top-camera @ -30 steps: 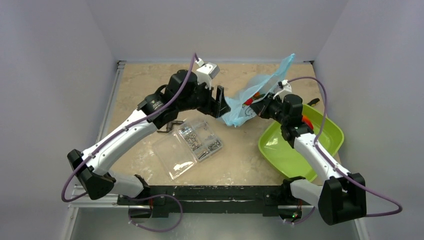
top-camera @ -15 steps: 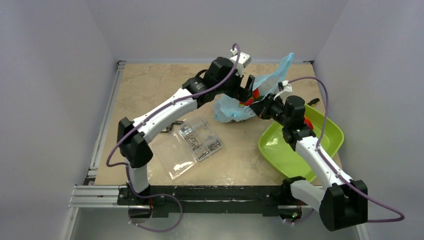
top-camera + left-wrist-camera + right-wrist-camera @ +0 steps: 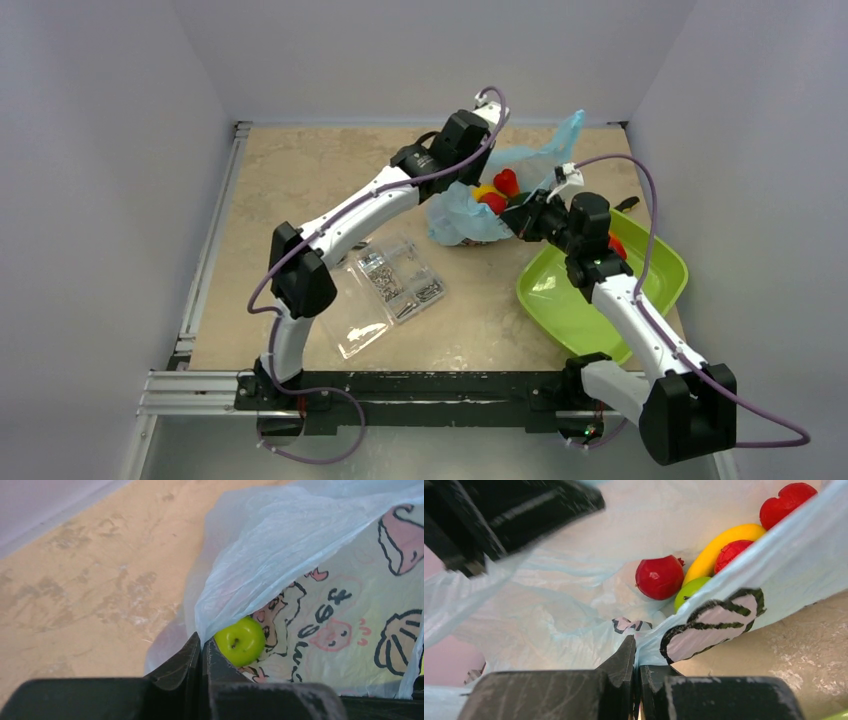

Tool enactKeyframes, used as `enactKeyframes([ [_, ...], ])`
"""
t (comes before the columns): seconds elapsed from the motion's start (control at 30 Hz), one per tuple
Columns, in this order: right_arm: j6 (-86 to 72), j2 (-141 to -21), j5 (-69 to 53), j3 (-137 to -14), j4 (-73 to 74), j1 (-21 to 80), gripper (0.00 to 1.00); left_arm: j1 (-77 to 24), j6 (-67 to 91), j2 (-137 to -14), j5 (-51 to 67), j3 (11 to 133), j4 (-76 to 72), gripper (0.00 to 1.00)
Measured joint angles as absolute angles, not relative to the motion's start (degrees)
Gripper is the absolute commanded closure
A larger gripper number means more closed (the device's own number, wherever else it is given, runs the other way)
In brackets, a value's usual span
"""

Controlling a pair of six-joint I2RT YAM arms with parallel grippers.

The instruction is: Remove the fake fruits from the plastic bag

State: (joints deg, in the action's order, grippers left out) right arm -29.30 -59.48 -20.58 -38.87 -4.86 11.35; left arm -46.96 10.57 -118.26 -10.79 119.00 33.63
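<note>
The plastic bag lies at the back middle of the table, light blue with a pink cartoon print, and its mouth is held open between my two grippers. My left gripper is shut on the bag's thin edge, well above a bright green round fruit. My right gripper is shut on the opposite edge of the bag. Inside lie fake fruits: a red round one, a yellow banana, a red strawberry, a red heart-shaped piece and a green one.
A lime-green tray sits at the right by my right arm, with something red in it. A clear compartment box with small metal parts lies open in front of the bag. Walls close off the back and both sides.
My left arm swung from the bag's left side to over its mouth, opened wide, then shut on the edge. The bag now gapes and the fruits show. The right gripper kept its hold.
</note>
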Motion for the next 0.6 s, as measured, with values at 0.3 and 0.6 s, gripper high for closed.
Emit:
enactKeyframes([
  [0.3, -29.23, -57.19, -20.49, -36.69, -3.73, 11.35, 1.0, -42.24, 7.25, -115.96, -16.23, 122.06, 33.67, 1.0],
  [0.6, -29.12, -53.28, -20.36, -30.09, -2.98, 11.44, 1.0, -33.56, 8.36, -112.86, -11.38, 122.02, 34.11, 1.0],
])
